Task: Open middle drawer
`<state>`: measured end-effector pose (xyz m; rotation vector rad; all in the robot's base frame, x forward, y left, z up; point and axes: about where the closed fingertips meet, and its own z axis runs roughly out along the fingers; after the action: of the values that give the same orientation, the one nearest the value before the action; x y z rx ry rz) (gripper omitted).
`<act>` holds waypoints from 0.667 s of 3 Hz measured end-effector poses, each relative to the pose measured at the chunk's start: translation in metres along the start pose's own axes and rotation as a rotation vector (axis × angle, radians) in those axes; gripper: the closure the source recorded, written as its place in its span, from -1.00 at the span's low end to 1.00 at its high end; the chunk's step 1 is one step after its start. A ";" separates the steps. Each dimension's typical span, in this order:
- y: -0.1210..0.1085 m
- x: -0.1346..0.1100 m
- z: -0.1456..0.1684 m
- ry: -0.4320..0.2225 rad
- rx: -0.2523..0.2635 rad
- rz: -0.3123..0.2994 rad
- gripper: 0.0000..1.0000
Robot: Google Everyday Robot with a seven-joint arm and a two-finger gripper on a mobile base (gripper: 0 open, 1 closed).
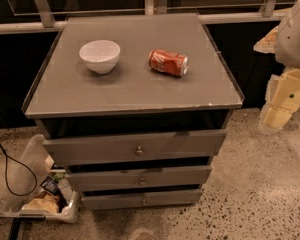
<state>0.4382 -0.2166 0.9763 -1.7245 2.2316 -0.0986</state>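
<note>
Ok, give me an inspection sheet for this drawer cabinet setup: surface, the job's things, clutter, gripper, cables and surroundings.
surface: grey cabinet top, flat.
job's things: middle drawer, small knob at its centre, not pulled out; the top drawer above stands out a little further.
clutter: white bowl upright on the left; orange can on its side to the right; the two are apart.
gripper: gripper at the right edge, beside the cabinet, away from the drawers.
cables: black cable looping over the floor on the left.
surroundings: speckled floor; plastic bin with packets by the cabinet's lower left; rail behind.
</note>
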 end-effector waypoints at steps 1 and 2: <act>0.000 0.001 0.001 -0.003 0.002 0.001 -1.00; 0.007 0.004 0.016 -0.049 0.017 -0.019 -1.00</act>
<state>0.4354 -0.2166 0.9586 -1.7204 2.1738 -0.0789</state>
